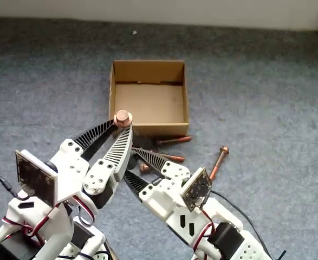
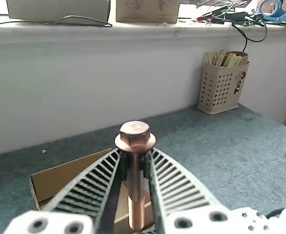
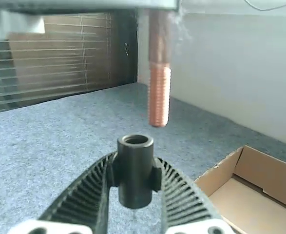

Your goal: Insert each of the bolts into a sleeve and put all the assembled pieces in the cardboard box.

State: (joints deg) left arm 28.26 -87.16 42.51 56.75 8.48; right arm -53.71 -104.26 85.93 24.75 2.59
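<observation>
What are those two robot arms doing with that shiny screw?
They're putting two parts together. The left gripper holds a copper bolt upright, head on top. The right gripper holds a black sleeve right under it. The bolt's tip hangs just above the sleeve's hole, not in yet. The cardboard box is empty, and more bolts lie on the carpet.

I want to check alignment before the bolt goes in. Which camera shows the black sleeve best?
The right wrist view: the sleeve stands upright in the right gripper, bore open, the bolt tip just above. In the high view it is hidden under the left gripper; the left wrist view sees the bolt's shank from the side.
</observation>
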